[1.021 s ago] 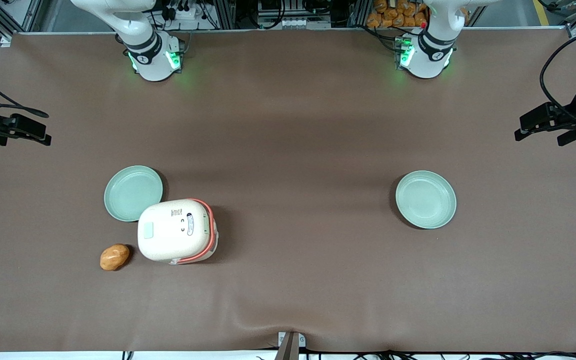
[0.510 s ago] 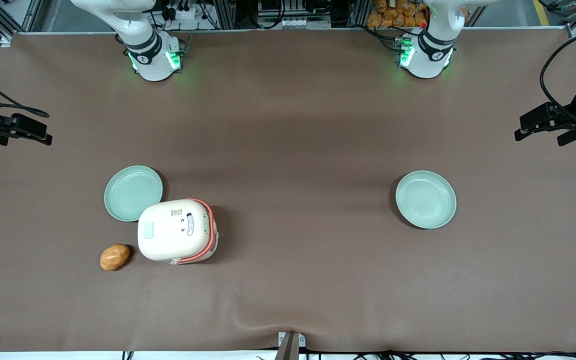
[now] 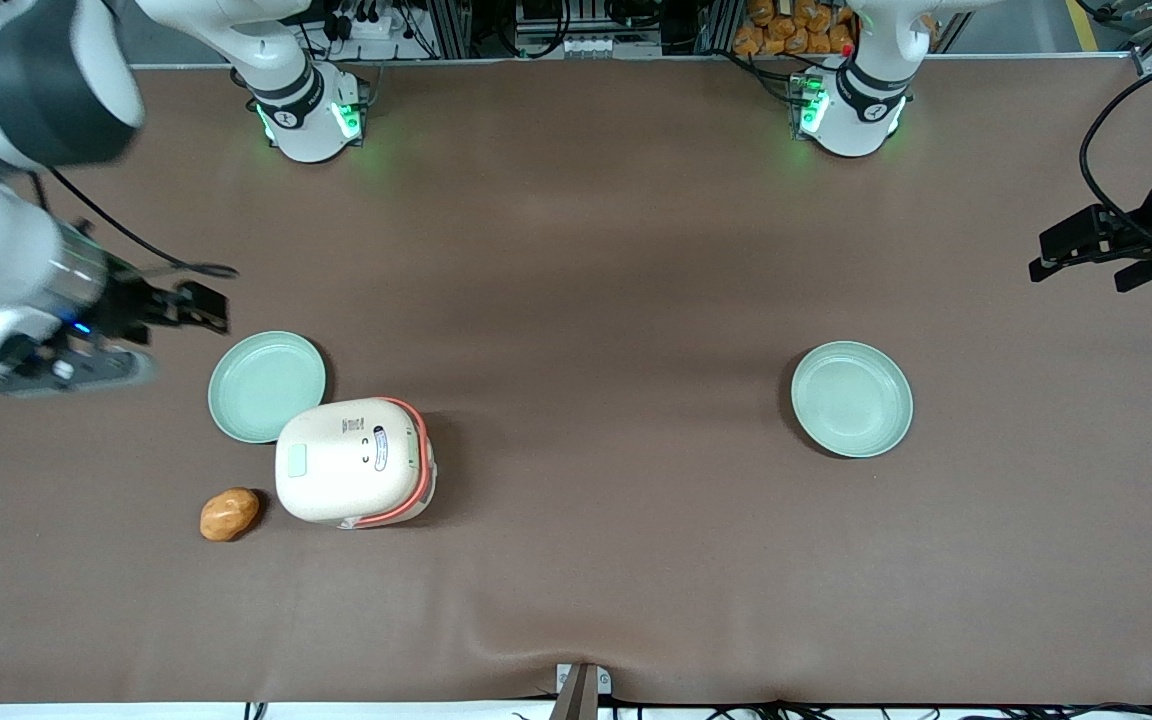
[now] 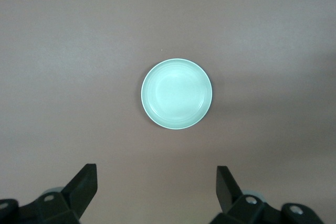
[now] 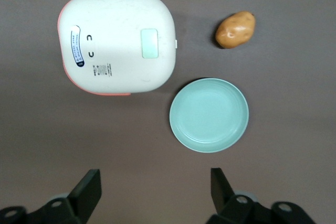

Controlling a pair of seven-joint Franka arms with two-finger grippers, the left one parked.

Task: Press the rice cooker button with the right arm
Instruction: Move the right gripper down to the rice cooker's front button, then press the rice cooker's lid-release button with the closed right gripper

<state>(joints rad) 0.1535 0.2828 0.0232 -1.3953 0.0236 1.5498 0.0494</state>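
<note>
The cream-white rice cooker (image 3: pixel 354 462) with its salmon-pink band stands on the brown table, lid shut. Its pale green button (image 3: pixel 297 460) is on the lid, at the end away from the dark oval label. The right arm's gripper (image 3: pixel 191 305) hangs above the table, farther from the front camera than the cooker and beside a green plate (image 3: pixel 267 386), apart from both. In the right wrist view the cooker (image 5: pixel 118 40) and button (image 5: pixel 149 43) show whole. The gripper (image 5: pixel 155 179) is open and empty, its fingers wide apart over bare table.
A potato (image 3: pixel 229 513) lies beside the cooker, nearer the front camera than the plate; both show in the right wrist view, the potato (image 5: pixel 235 29) and the plate (image 5: pixel 209 115). A second green plate (image 3: pixel 851 398) lies toward the parked arm's end.
The right arm has swung in from the table's edge over the table, bringing its gripper close to the green plate beside the cooker. The cooker, plates and potato have not moved.
</note>
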